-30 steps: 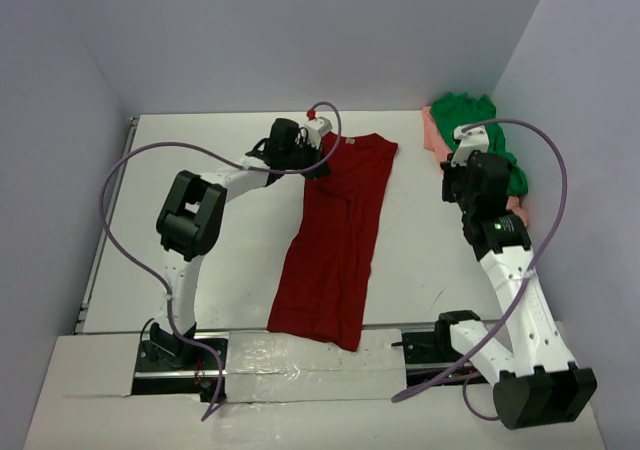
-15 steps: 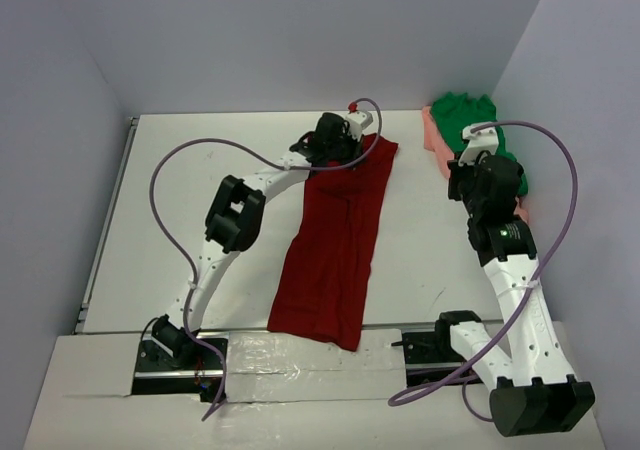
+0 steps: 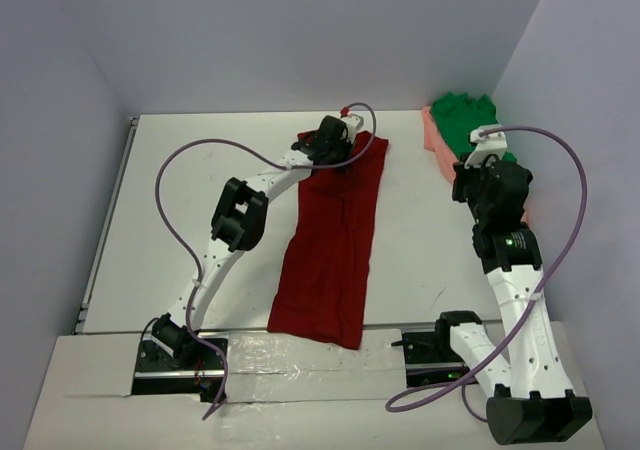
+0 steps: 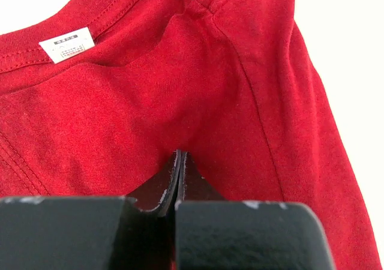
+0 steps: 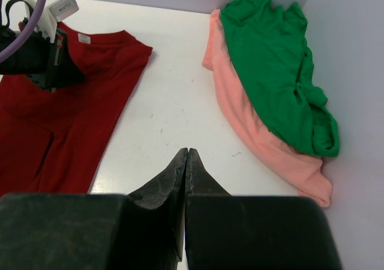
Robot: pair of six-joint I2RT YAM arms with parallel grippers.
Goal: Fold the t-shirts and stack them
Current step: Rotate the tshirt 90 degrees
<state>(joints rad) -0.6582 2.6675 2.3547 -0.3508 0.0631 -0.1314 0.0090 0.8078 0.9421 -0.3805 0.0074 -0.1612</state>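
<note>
Red t-shirt (image 4: 240, 90), pinched in left jaws

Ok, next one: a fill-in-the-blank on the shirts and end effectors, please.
1. The left end effector pinches the dark red t-shirt near its pale neck ____.
2. The green t-shirt lies ____ the salmon pink t-shirt.
3. The right end effector is shut, holding ____.
Missing: label; on top of; nothing.
</note>
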